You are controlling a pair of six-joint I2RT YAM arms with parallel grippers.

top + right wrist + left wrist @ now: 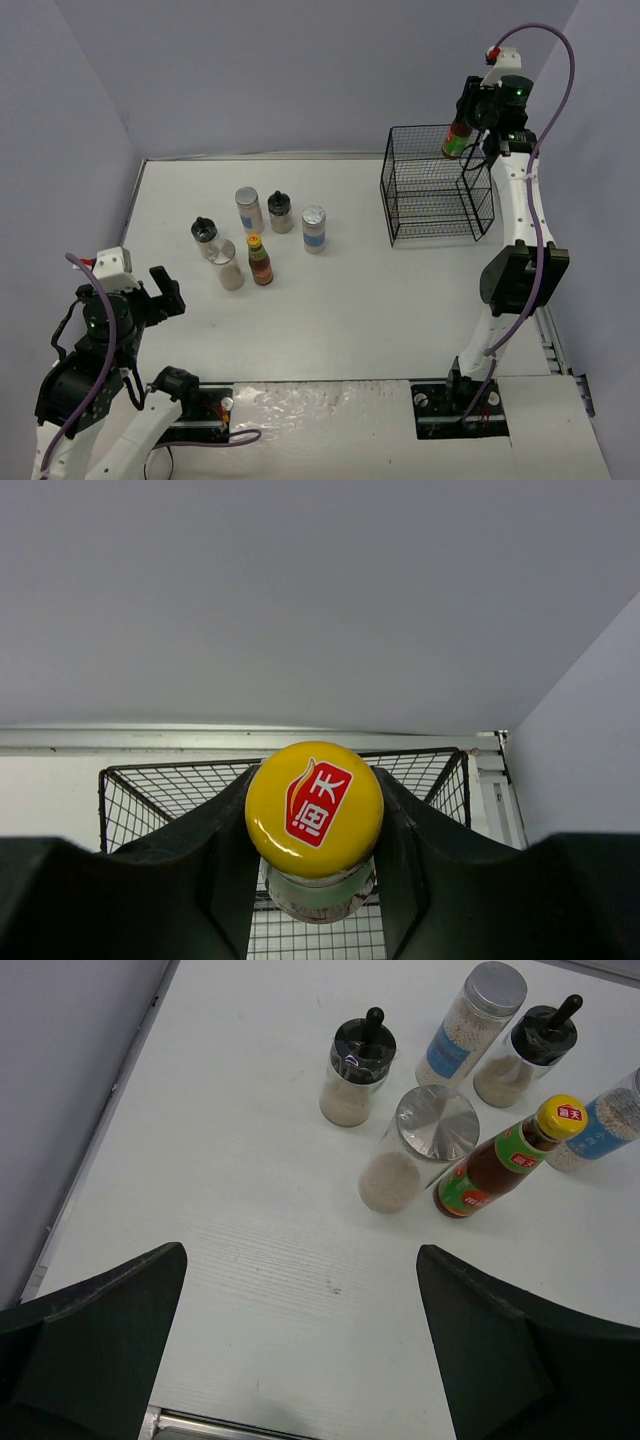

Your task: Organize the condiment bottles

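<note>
One raised right pincer [314, 880] is pinching a yellow-capped sauce bottle [314, 808] over the black wire basket [400, 200]. Spread wide, the left pincer [300, 1340] is hovering high near six bottles [259, 262] standing on the desk [340, 300].

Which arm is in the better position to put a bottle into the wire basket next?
Right. The right gripper is shut on a sauce bottle above the wire basket. The left gripper is open and empty, far from the basket, beside the other bottles on the table.
</note>
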